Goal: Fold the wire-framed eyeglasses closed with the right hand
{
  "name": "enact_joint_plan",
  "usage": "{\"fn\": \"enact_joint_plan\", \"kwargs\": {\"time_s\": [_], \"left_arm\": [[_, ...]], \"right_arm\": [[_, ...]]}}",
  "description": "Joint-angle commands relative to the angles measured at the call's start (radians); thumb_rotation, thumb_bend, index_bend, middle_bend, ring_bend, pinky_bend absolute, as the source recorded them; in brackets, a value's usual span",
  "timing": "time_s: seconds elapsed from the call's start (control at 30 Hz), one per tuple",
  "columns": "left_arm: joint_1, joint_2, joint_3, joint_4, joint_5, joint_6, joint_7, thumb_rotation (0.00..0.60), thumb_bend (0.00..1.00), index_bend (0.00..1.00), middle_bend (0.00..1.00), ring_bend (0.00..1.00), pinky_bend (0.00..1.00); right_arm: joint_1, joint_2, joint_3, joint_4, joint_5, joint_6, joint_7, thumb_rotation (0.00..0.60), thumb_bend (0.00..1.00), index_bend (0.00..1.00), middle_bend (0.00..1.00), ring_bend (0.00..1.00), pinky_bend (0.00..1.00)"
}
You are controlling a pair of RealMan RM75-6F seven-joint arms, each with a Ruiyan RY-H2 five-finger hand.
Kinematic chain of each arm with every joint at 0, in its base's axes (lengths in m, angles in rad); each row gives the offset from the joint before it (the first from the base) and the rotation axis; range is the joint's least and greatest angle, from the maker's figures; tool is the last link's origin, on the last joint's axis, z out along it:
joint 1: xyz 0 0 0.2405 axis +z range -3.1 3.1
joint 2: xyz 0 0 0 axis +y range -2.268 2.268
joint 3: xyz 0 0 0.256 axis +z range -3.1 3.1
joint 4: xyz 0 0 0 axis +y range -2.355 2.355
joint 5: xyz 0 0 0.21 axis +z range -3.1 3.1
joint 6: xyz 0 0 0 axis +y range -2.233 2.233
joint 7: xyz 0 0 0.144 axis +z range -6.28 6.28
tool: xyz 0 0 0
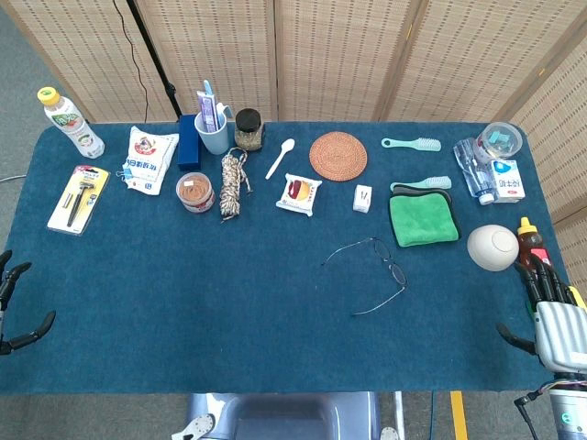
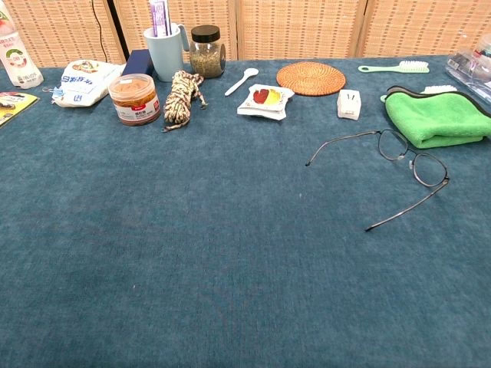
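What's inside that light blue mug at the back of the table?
The light blue mug holds a purple-and-white tube standing upright, and the head view shows a blue toothbrush beside it. The mug's wall hides their lower ends and anything at the bottom.

White bag (image 1: pixel 149 158): blue printed characters under a red figure, too small to read.
Bottle (image 1: pixel 70 121): green-and-white label, wording unreadable.
Small carton (image 1: pixel 506 179): blue and red print, illegible.
Round tub (image 2: pixel 135 98): red label band, text too fine.

A staged test room — woven screens (image 1: pixel 348 55) behind a blue-clothed table (image 1: pixel 229 302).
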Motion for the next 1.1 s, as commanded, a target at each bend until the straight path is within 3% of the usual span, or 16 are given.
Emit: {"fn": "enact_joint_plan", "kwargs": {"time_s": [0.03,1.1], "left_arm": [[0.000,0.000,0.000,0.001,0.000,-0.001,0.000,0.345,0.25,0.17,0.01,0.06,0.03],[-0.027,-0.003,-0.008,-0.005,-0.002,-0.032,0.016,0.345,0.25,0.17,0.01,0.06,0.03]], "right_arm": [[0.000,0.000,0.000,0.000,0.001,-0.001,-0.001,0.600,0.21,0.11,0.01,0.03,0.17],[0.027,-0.001,-0.006,-0.016,0.005,-0.054,-0.027,0.600,0.22,0.13,0.01,0.01,0.14]]}}
